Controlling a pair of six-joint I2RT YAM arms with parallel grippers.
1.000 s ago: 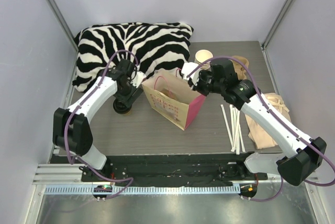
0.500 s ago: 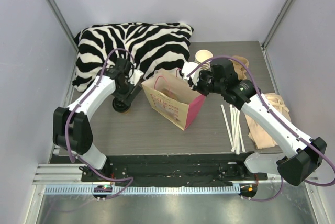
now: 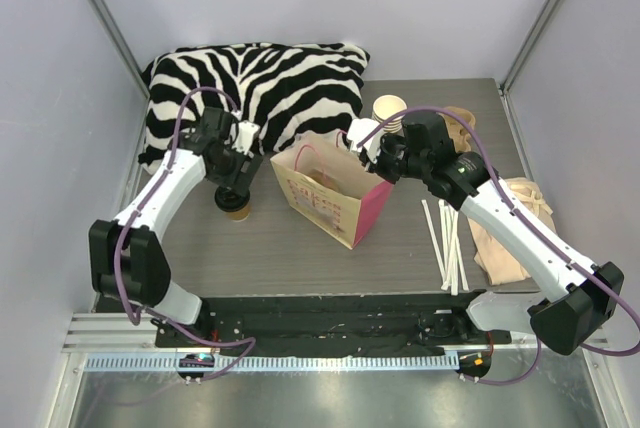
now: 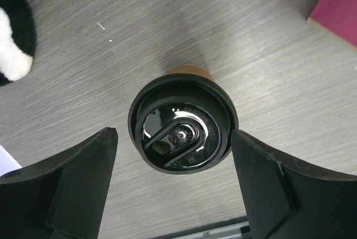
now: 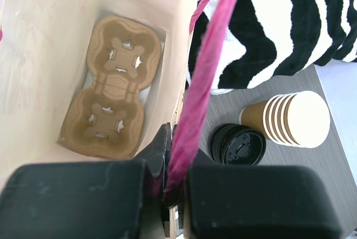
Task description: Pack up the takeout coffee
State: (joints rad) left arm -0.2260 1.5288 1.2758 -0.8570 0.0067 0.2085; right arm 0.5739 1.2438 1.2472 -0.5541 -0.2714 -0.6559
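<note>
Far left, back: zebra-striped cushion [image 3: 255,88] lying against the rear wall on the grey wood-grain table [image 3: 300,248].

Left gripper [image 3: 232,188]: points down at a slant just in front of the cushion, jaws spread wide, gripping nothing. In the wrist view its fingers [image 4: 83,183] flank the cup with bare table showing between cup and finger on the left side only.

Takeout coffee [image 4: 181,133]: upright on the table directly under the left gripper and between its fingers. Black lid on, sip hole visible, brown wall just showing behind the rim. It stands left of the paper bag and apart from it.

Centre: paper bag [image 3: 325,193], upright, mouth open, one side panel pink. A brown pulp cup carrier [image 5: 114,88] lies flat on its floor with its wells unfilled.

Right gripper [image 5: 167,189]: at the bag's right rim, clenched on the pink handle [image 5: 206,71], which runs up taut from between the fingers.

Behind the bag's right side: a stack of lidless paper cups [image 5: 290,119], with loose black lids [image 5: 238,144] just beside it.

Right: white straws [image 3: 447,243] lie on the table, and a beige cloth [image 3: 515,228] lies just beyond them.
</note>
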